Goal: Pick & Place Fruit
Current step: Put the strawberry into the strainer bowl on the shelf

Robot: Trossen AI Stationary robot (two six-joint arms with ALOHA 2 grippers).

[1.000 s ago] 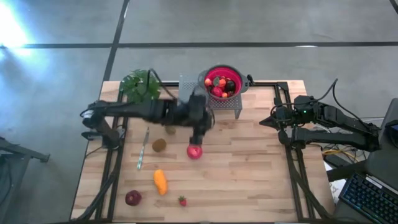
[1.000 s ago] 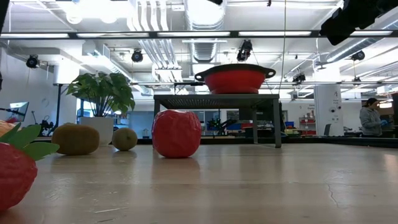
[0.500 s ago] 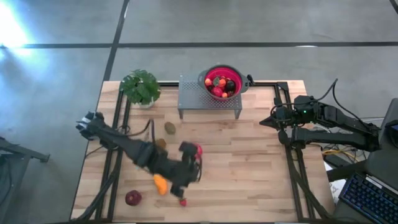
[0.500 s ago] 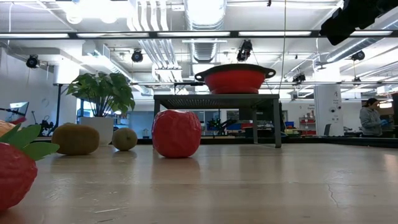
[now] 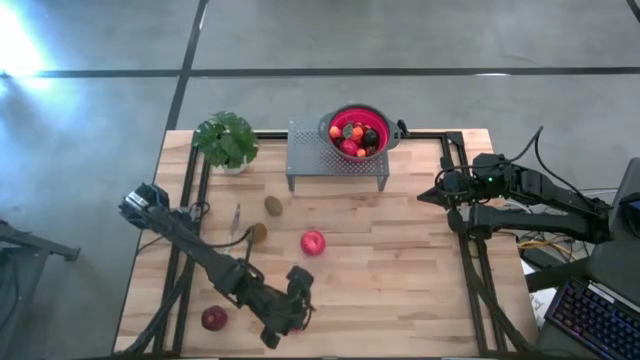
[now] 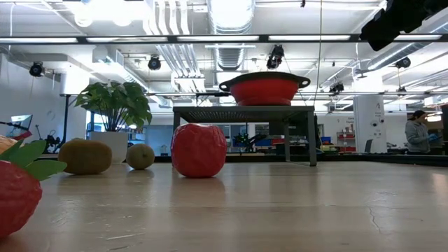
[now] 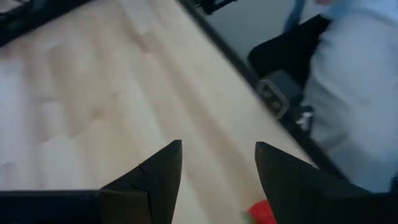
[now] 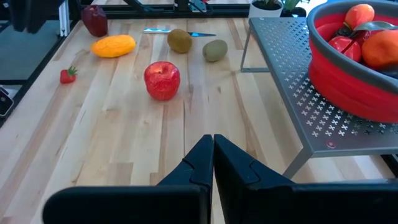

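Observation:
The red apple (image 5: 313,242) (image 8: 162,79) (image 6: 199,150) rests on the table's middle. Two brown kiwis (image 5: 258,232) (image 5: 273,206) lie left of it. A dark-red round fruit (image 5: 214,318) sits near the near edge. My left gripper (image 5: 294,305) (image 7: 217,146) is open and hovers well above the table near the near edge. A tiny strawberry (image 7: 262,213) shows below its fingertips, untouched. The long orange piece (image 8: 112,45) and the strawberry (image 8: 68,74) also show in the right wrist view. My right gripper (image 5: 440,195) (image 8: 213,146) waits shut at the table's right edge.
A red colander (image 5: 357,132) holding several fruits stands on a grey perforated stand (image 5: 310,158) at the far edge. A potted plant (image 5: 226,140) is at the far left. A knife (image 5: 236,215) lies near the kiwis. A person in light clothing (image 7: 354,99) is beyond the near edge.
My left arm has swung from beside the stand and apple across the table toward the near edge, passing the orange piece, and now hangs over the strawberry. The fruit has stayed where it was.

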